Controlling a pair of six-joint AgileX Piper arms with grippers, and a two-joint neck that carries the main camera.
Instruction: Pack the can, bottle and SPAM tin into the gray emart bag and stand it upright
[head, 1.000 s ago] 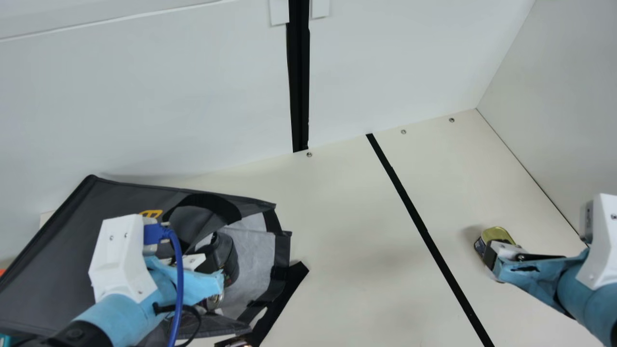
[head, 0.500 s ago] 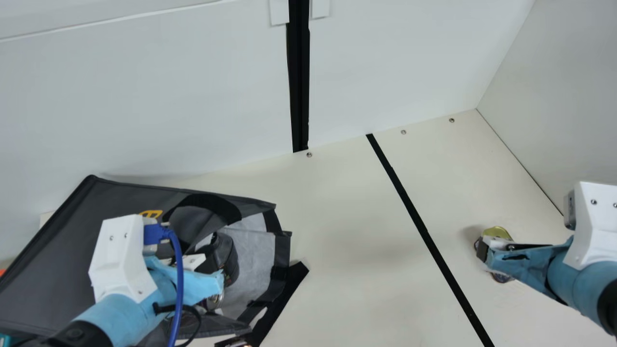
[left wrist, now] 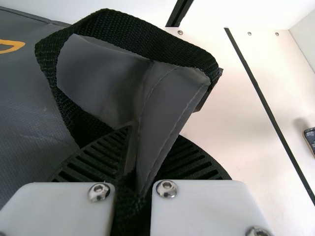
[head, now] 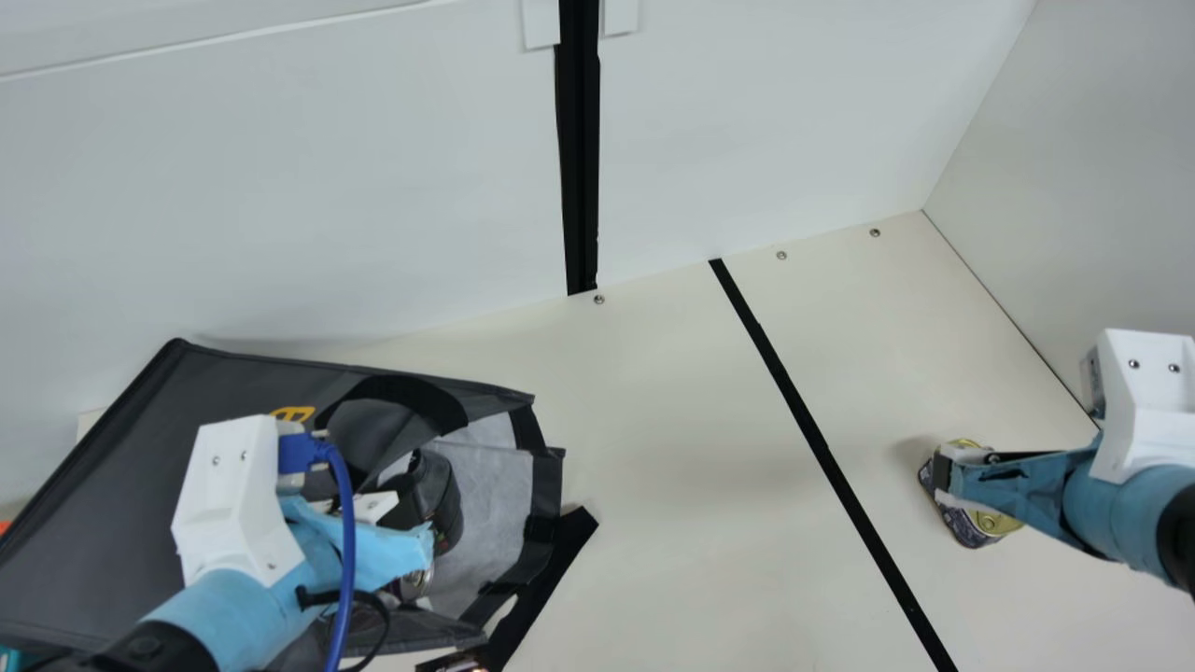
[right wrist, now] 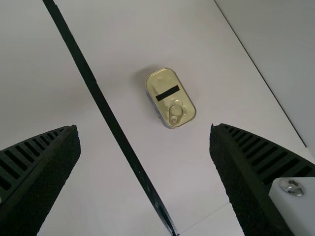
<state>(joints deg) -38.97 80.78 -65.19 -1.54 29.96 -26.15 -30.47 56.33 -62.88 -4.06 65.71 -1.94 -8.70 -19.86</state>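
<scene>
While the left gripper (head: 401, 543) pinches a fold of the bag (left wrist: 162, 101), jaws nearly together | right gripper (head: 945, 471): jaws spread wide | tin (right wrist: 160, 84): beyond the gap between those jaws, apart from both

White wrist housings (head: 224, 499), light-blue arm sleeves (head: 213, 611), blue cable (head: 348, 532), silver screws (left wrist: 167, 189)

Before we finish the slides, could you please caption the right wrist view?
The right gripper, jaws open, hovers near the SPAM tin, lid up, beside a black stripe on the cream table.
</scene>
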